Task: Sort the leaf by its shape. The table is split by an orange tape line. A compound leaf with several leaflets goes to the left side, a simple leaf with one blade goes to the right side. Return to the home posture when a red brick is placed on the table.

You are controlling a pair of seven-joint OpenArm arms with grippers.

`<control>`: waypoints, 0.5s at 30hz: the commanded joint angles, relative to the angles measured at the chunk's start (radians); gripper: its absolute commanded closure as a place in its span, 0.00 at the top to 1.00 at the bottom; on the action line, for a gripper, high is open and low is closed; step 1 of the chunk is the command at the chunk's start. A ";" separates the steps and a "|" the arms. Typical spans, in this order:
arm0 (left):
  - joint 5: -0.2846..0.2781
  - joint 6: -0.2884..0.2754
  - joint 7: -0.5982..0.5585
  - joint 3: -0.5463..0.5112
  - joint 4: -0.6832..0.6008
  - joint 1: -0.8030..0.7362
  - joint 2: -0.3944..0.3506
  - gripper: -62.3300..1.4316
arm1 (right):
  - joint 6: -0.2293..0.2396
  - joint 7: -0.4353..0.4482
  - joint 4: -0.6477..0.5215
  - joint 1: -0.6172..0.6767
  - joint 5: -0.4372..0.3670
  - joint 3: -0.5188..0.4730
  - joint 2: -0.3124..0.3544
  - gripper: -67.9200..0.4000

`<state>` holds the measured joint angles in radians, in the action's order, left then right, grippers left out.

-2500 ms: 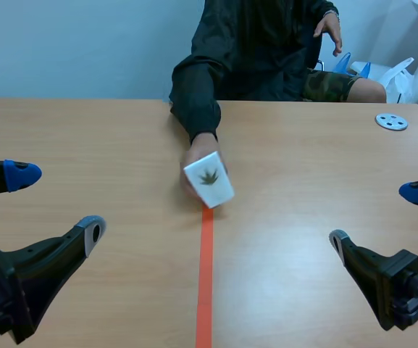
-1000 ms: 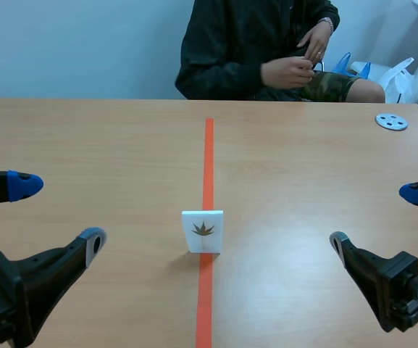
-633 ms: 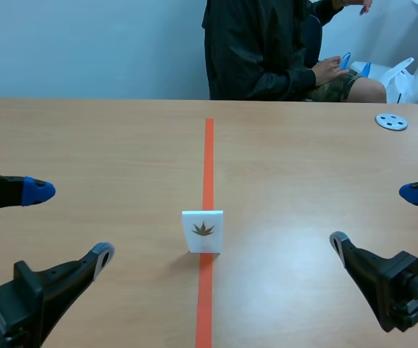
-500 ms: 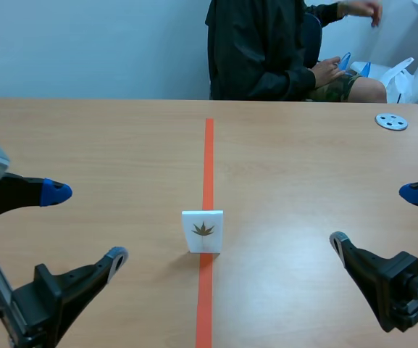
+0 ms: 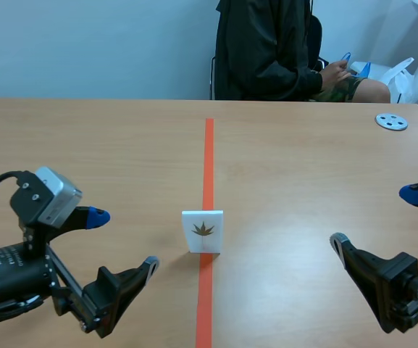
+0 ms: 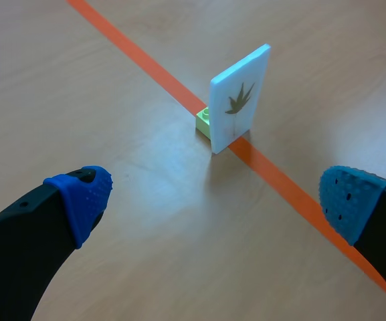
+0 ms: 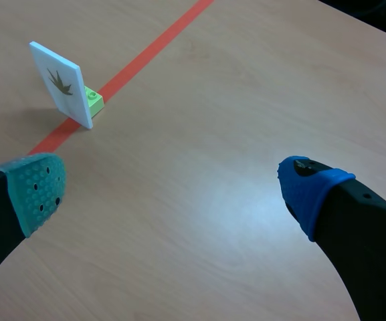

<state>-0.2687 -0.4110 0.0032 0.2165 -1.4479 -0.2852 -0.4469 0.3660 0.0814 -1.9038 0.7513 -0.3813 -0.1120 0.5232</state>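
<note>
A white card [image 5: 203,231] stands upright on the orange tape line [image 5: 208,159], held by a small green brick [image 6: 206,121]. It shows a brown compound leaf with several leaflets [image 6: 239,101]. The card [image 7: 60,83] also stands ahead and to the side in the right wrist view. My left gripper [image 5: 124,241] is open, low on the table just left of the card, which lies ahead between its fingers [image 6: 79,197]. My right gripper [image 5: 382,221] is open at the right edge, far from the card.
A person in a dark jacket [image 5: 266,47] sits across the table, hands off it. A grey disc [image 5: 391,121] lies at the far right of the wooden table [image 5: 107,152].
The person set the card on the tape line and drew back. My left arm has since moved right toward the card. The right arm has kept still.
</note>
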 commanded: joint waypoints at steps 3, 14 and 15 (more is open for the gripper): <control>-0.010 0.001 -0.014 0.061 0.062 0.088 0.035 1.00 | 0.000 0.010 -0.018 -0.003 -0.003 -0.011 0.000 1.00; 0.130 0.015 -0.158 0.232 0.309 0.289 0.100 1.00 | 0.000 -0.005 -0.018 -0.003 -0.003 -0.011 0.000 1.00; 0.135 0.022 -0.172 0.244 0.333 0.304 0.107 1.00 | 0.000 -0.009 -0.018 -0.003 -0.003 -0.011 0.000 1.00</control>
<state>-0.1268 -0.3927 -0.1429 0.4633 -1.1027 0.0097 -0.3485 0.3660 0.0605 -1.9038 0.7513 -0.3813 -0.1120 0.5232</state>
